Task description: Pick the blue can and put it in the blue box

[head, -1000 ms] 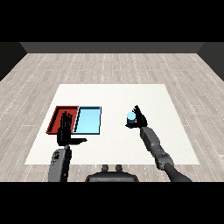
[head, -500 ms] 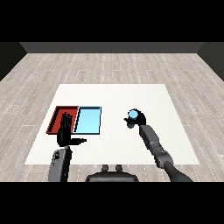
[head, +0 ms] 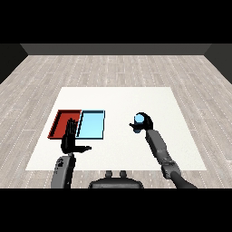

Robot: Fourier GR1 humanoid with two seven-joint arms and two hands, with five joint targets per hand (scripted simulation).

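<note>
table (head: 122, 149): white, matt, smooth, no grain or sheen
floor (head: 113, 72): pale grey wood-look planks, visible grain lines, matt
red tray (head: 58, 123): flat red, plastic-looking, smooth, darker rim, no gloss
light blue tray (head: 92, 125): pale blue, smooth, plastic-looking, slight sheen on floor, darker blue rim
blue can (head: 139, 119): smooth blue, faint light spot on top, metal or plastic cannot tell
left hand (head: 70, 139): black, smooth, hard-looking, dull highlights
right hand (head: 146, 123): black, smooth, low sheen
forearms (head: 157, 144): grey, smooth, hard shell, semi-matt
</note>
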